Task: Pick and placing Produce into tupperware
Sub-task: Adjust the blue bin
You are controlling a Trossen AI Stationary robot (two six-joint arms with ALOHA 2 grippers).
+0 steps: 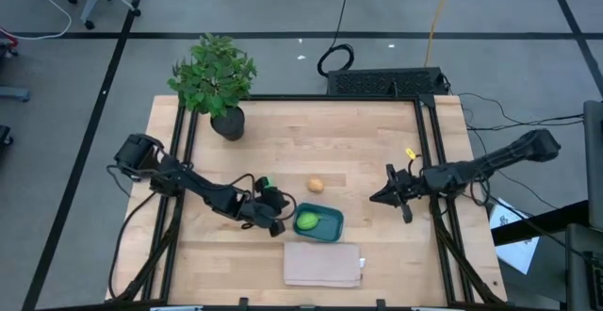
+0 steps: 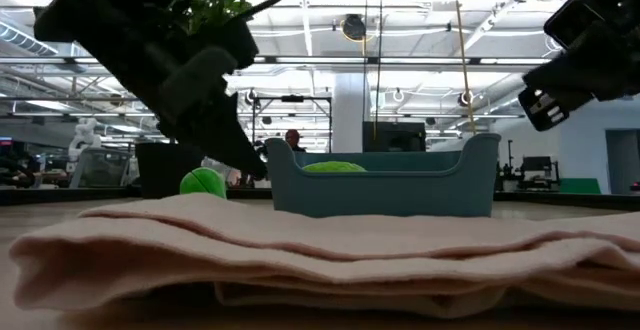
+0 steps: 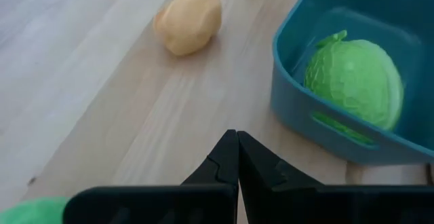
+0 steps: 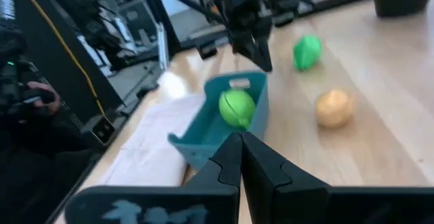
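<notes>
High view. Wooden table point(image 1: 367, 151) with a potted plant point(image 1: 217, 80) at the far left corner. Teal tupperware point(image 1: 318, 223) sits near the front middle, with a lime-green cabbage-like piece point(image 1: 308, 220) inside at its left end. A folded beige cloth point(image 1: 322, 264) lies just in front of the container. The orange-tan piece point(image 1: 316, 186) rests on bare wood behind the container, apart from it. The bright green ball point(image 1: 267, 181) lies on the table to the left, beside the left arm's wrist. Left gripper point(image 1: 279, 228) is low at the container's left end, holding nothing. Right gripper point(image 1: 375, 197) waits to the right of the container, well apart from it.

Low view. Cloth point(image 2: 320, 245) fills the foreground; the tupperware point(image 2: 385, 185) stands behind it, the lime-green piece point(image 2: 335, 167) just showing above the rim. The green ball point(image 2: 203, 182) sits on the table left of the container. The left arm's fingers come down close to the container's left wall.

Left wrist view. Left gripper point(image 3: 237, 149) fingers pressed together, empty, over bare wood. Orange-tan piece point(image 3: 188, 20) ahead; the lime-green piece point(image 3: 352, 81) lies in the tupperware point(image 3: 298, 105).

Right wrist view. Right gripper point(image 4: 240, 146) fingers pressed together, empty. Beyond it: the tupperware point(image 4: 203, 132) with the lime-green piece point(image 4: 236, 108), the orange-tan piece point(image 4: 333, 108), the green ball point(image 4: 306, 51).
</notes>
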